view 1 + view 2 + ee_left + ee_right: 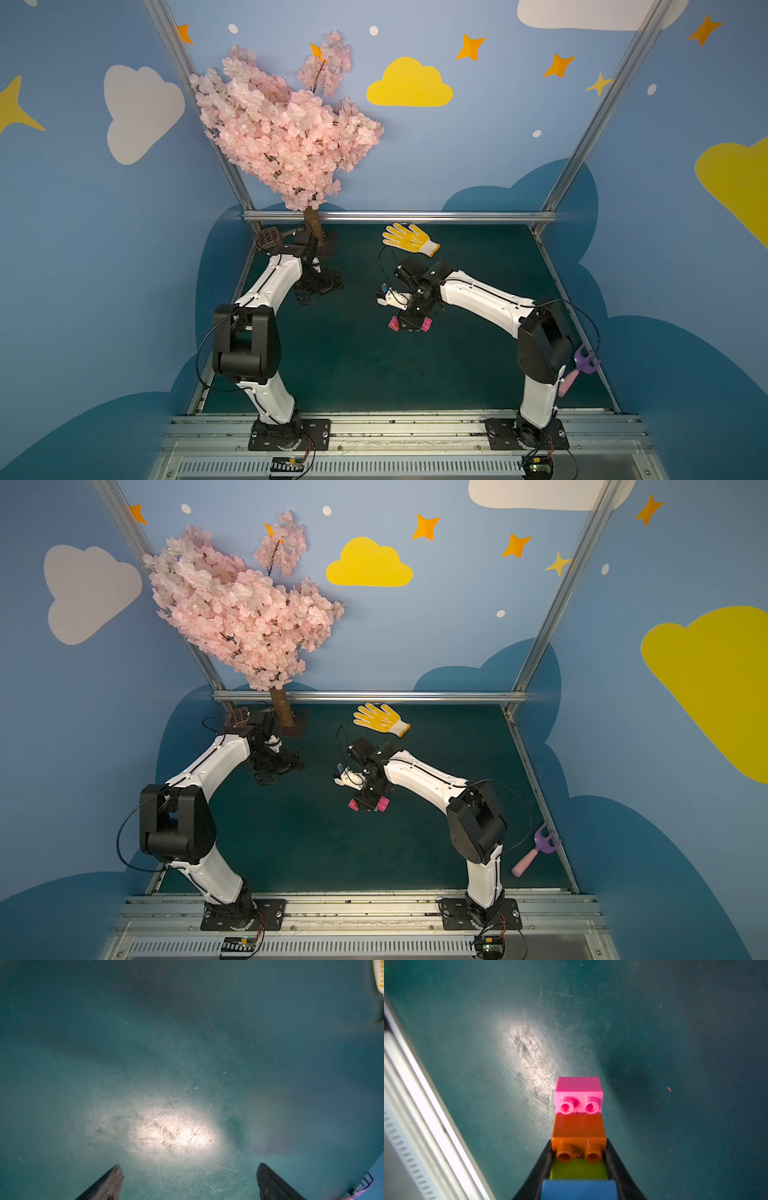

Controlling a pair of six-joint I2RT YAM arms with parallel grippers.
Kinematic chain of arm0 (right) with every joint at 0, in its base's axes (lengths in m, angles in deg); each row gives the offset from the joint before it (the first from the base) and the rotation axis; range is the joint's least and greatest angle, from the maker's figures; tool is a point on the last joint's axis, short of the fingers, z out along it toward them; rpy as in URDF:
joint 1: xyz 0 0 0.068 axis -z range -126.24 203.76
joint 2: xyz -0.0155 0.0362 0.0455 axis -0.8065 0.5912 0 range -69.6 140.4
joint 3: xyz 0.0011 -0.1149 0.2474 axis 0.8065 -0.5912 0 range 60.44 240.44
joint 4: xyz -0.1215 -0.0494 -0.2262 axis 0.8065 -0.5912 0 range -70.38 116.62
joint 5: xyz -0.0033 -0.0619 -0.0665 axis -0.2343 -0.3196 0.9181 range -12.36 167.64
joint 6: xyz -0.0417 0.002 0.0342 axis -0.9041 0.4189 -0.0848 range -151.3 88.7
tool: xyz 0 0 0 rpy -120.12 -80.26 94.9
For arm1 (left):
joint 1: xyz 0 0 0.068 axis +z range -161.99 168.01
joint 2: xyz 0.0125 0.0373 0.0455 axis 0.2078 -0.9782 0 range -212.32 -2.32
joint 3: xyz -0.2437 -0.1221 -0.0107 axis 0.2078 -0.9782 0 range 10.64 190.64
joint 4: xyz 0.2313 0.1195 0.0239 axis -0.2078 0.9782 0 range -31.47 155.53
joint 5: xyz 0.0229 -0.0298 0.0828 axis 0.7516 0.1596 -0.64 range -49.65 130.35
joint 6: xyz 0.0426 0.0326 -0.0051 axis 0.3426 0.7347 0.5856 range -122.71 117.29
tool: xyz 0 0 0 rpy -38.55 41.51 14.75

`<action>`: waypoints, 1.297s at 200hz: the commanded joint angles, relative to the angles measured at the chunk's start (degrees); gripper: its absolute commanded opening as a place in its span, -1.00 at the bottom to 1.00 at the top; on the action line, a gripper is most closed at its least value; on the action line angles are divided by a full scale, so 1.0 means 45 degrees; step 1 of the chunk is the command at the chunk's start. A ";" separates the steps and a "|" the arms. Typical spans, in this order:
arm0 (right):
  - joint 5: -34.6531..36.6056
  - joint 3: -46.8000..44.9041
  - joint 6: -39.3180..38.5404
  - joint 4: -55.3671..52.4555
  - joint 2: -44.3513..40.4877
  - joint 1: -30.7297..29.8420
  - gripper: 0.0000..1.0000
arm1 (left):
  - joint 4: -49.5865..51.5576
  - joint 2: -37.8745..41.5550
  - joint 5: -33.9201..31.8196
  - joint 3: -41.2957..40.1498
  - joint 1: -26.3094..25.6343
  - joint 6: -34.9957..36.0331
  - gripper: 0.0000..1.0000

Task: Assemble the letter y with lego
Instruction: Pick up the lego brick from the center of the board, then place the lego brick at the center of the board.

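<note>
My right gripper (578, 1141) is shut on the lego, a joined row of bricks. In the right wrist view a pink brick (578, 1095) sticks out past the fingertips. An orange brick (578, 1128), a lime green one (578, 1168) and a dark blue one (578, 1189) sit between the black fingers (614, 1167). In both top views this gripper (409, 324) (368, 804) hangs over the middle of the mat, with a pink end (393, 323) (382, 802) showing on each side. The letter y shape is mostly hidden by the gripper. My left gripper (189, 1167) (318, 286) stands open over bare mat near the tree trunk.
A yellow glove (409, 237) (380, 719) lies at the back of the green mat (353, 365). The pink blossom tree (286, 124) stands at the back left beside a brown scoop (268, 237). A pink and purple toy fork (536, 850) lies by the right edge. The metal front rail (415, 1095) is close.
</note>
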 commanded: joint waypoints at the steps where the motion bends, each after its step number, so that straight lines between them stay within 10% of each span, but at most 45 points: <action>1: -0.2254 -0.0982 0.1080 0.1818 -0.0977 0.0504 -1.00 | -0.0019 0.0119 0.0219 -0.0095 0.0049 0.0046 1.00; 68: -0.6380 -0.3615 0.2606 0.5123 -0.1179 0.1797 -1.00 | -0.0034 0.0077 0.0258 -0.0109 0.0060 0.0054 1.00; 259: -0.8133 -0.3990 0.3921 0.7360 0.1575 0.2994 -0.60 | -0.0029 0.0153 0.0316 -0.0129 0.0126 0.0048 1.00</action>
